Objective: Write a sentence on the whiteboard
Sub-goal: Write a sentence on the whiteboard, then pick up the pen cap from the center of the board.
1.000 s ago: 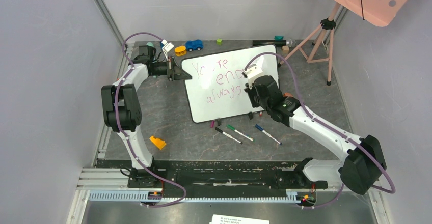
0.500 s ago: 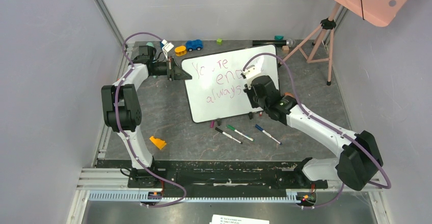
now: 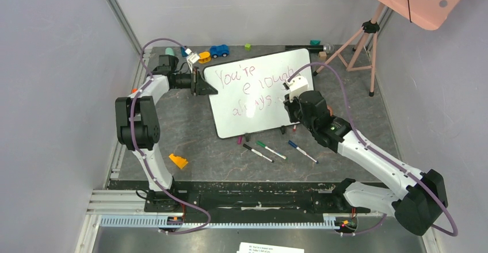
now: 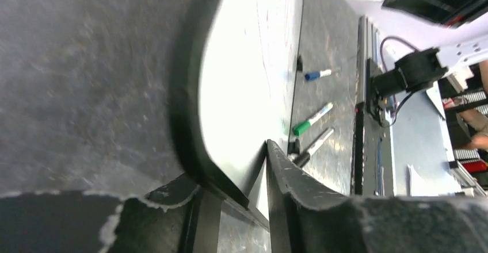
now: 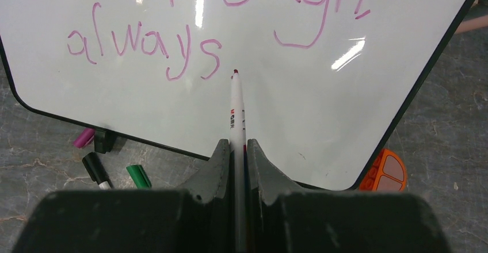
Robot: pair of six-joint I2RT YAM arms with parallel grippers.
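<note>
One black-framed white board [image 3: 244, 125] with pink words [image 3: 230, 76] stood on the grey surface [image 3: 190, 132] behind three loose pens [image 3: 270, 149], the left gripper [image 3: 202, 85] with jaws apart round its corner, the right gripper [image 5: 235, 146] with jaws squeezing one white pen [image 5: 236, 109].

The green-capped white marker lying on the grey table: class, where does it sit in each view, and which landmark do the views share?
Top external: the green-capped white marker lies lower centre, just in front of the glossy white, black-framed whiteboard.
Left wrist: the marker sits right of centre, between a blue-capped marker and a black-capped marker.
Right wrist: bottom left; only its green cap shows.
Shared landmark: the whiteboard.
</note>
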